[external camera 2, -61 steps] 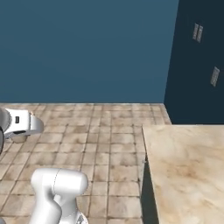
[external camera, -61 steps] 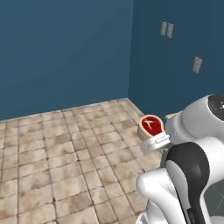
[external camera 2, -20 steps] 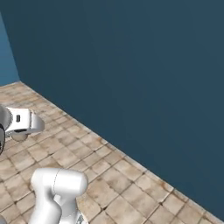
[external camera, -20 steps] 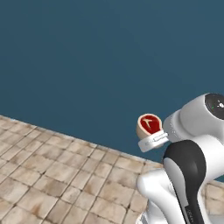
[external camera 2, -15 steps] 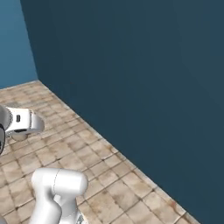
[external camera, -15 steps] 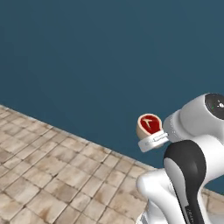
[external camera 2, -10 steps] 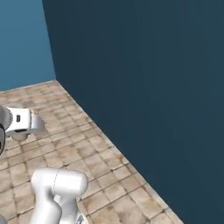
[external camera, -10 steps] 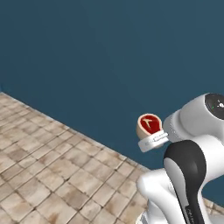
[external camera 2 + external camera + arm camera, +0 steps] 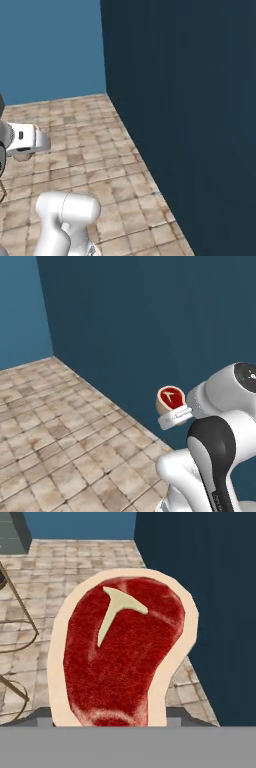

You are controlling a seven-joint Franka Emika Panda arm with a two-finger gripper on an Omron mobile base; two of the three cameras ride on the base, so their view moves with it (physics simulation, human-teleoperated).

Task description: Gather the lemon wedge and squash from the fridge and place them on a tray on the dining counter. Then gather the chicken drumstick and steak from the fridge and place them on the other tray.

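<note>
A raw red steak [image 9: 122,652] with a pale fat rim and a white T-shaped bone stands upright between my fingers, close to the hand camera. In the left base view the same steak [image 9: 171,398] sits at the tip of my gripper [image 9: 171,407], held up in the air in front of the arm's white shoulder and above the tiled floor. The gripper is shut on the steak's lower end, and the meat covers most of the fingertips.
A dark blue wall [image 9: 150,321] stands close ahead and meets a lighter blue wall [image 9: 50,45] at a corner. Beige stone floor tiles [image 9: 55,446] stretch below. Thin brass wire legs [image 9: 15,637] of some furniture show at the left of the hand view.
The whole picture has swept sideways, so the base has turned: the wall corner has come into sight. The arm keeps its pose and the steak stays in the gripper.
</note>
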